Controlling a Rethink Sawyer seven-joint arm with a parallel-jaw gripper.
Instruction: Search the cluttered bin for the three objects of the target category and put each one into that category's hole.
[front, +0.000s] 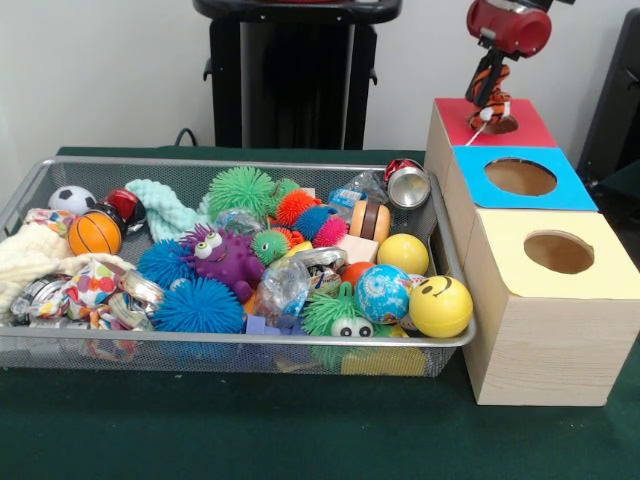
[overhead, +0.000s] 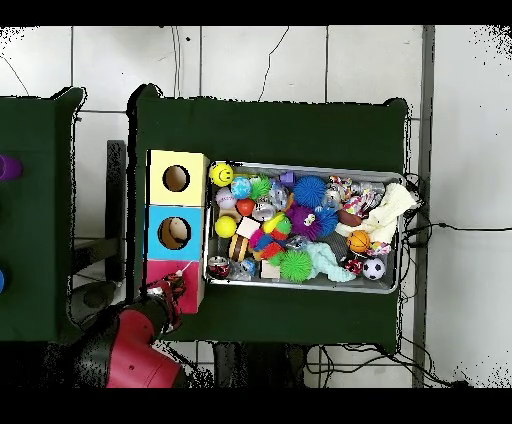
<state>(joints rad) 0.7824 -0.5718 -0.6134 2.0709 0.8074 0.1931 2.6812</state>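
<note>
My gripper (front: 490, 92) hangs at the far right over the red-topped box (front: 530, 125), shut on a small orange-and-black striped toy (front: 494, 108). The toy's white end dangles at the rim of the red box's hole (front: 500, 126). In the overhead view the gripper (overhead: 172, 290) sits over the same red box (overhead: 190, 270). The wire bin (front: 300, 340) beside the boxes is packed with toys: a smiley ball (front: 440, 306), a yellow ball (front: 403, 254), a globe ball (front: 382, 293), a basketball (front: 94, 233), a soccer ball (front: 72, 199), a purple monster (front: 222, 256) and several spiky balls.
A blue-topped box (front: 570, 190) and a yellow-topped box (front: 610, 270) stand in a row in front of the red one, each with a round hole. Something pale shows inside the blue hole (overhead: 174, 233). Green cloth (front: 250, 430) covers the table.
</note>
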